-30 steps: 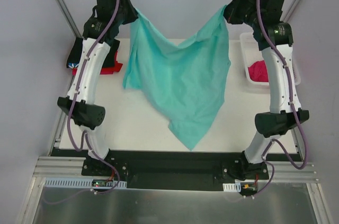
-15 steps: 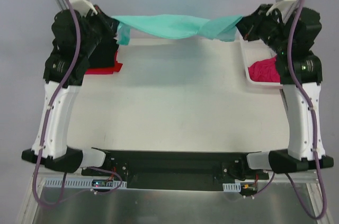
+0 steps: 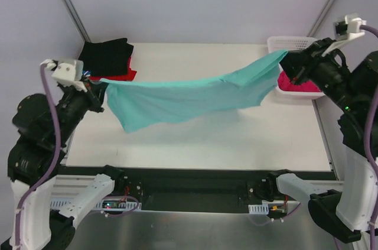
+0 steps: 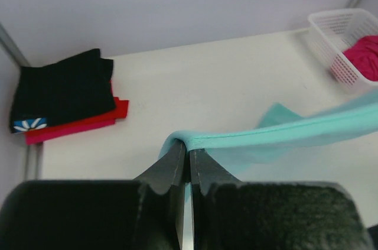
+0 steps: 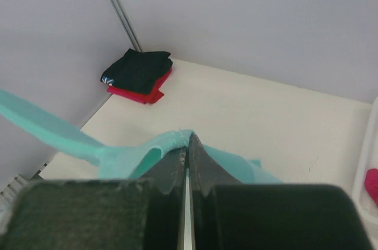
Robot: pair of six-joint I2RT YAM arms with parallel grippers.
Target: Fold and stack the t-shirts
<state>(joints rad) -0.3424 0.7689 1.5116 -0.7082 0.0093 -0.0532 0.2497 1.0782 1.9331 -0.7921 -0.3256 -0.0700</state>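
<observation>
The teal-green t-shirt hangs stretched in the air across the table between both arms. My left gripper is shut on its left end, the cloth wrapping over the fingertips in the left wrist view. My right gripper is shut on its right end; the teal-green shirt trails off to the left in the right wrist view. A folded black t-shirt with a small blue-white mark lies on a folded red t-shirt at the far left corner. The magenta-pink t-shirt lies crumpled in the basket.
A white lattice basket stands at the table's far right corner. The table has its front edge along the black base rail. Grey walls and slanted metal posts close in the back and sides.
Both arms pulled back toward the near edge and rose, carrying the teal-green shirt from the far edge out over the middle of the table, still stretched between them.
</observation>
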